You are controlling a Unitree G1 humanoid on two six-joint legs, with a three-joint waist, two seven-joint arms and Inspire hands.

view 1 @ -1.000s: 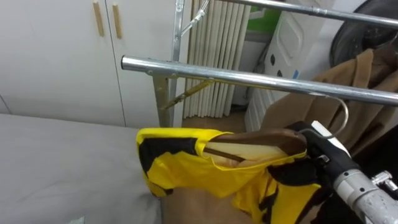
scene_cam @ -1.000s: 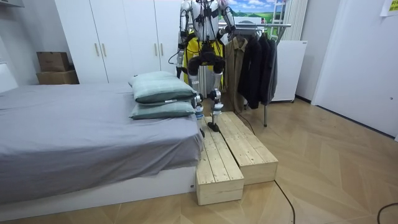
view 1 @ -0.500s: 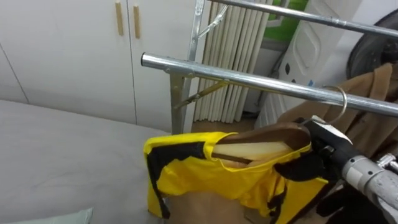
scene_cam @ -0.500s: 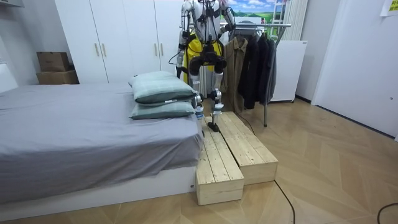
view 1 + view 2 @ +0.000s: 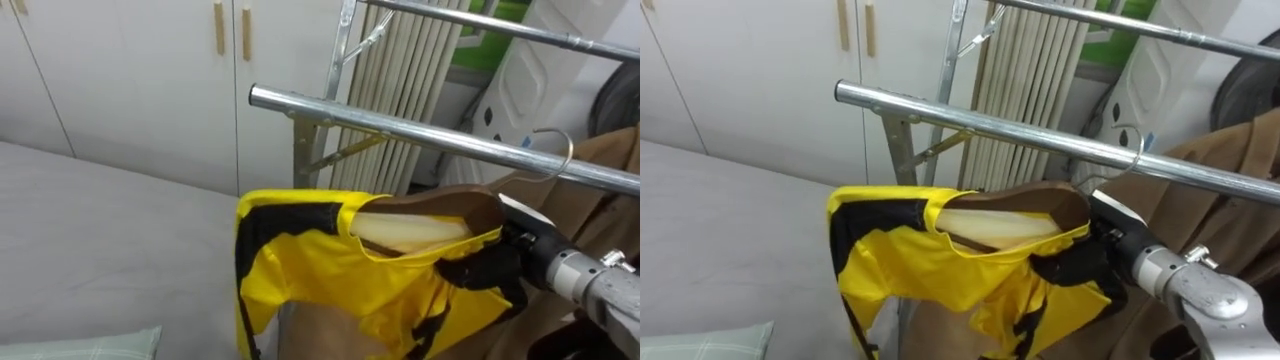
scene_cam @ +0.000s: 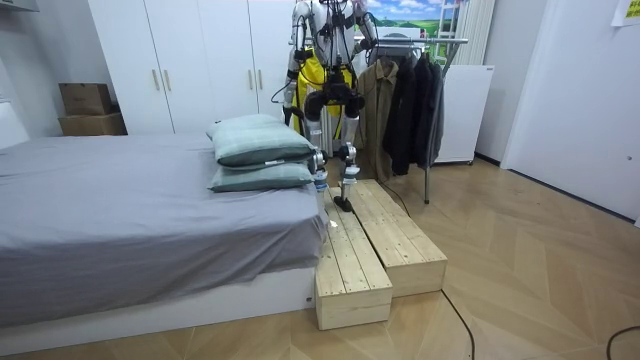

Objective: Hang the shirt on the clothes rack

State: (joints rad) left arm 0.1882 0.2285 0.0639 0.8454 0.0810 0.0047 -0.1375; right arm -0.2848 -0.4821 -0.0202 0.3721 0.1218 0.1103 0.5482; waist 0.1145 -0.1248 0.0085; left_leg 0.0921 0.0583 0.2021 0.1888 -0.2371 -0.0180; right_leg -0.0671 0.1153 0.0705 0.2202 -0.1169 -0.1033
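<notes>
This is a bedroom in a home: a bed (image 6: 120, 215) under a grey cover with two pillows (image 6: 260, 150), white wardrobes (image 6: 190, 60) along the wall, a metal clothes rail (image 5: 420, 132) hung with coats (image 6: 405, 100), and a wooden floor (image 6: 540, 280).

White wardrobe (image 6: 190, 60), grey bed (image 6: 120, 215), wooden floor (image 6: 540, 265)

The robot is standing on a pale wooden plank platform (image 6: 400, 240), facing a metal clothes rack (image 6: 445, 41) where dark coats (image 6: 410, 100) are hanging. A bright yellow garment (image 6: 322, 72) is showing at the rack's end on the room view's left (close against the robot's torso). Further left of the rack, a grey-covered bed (image 6: 120, 220) is carrying two pale green pillows (image 6: 260, 150).
</notes>
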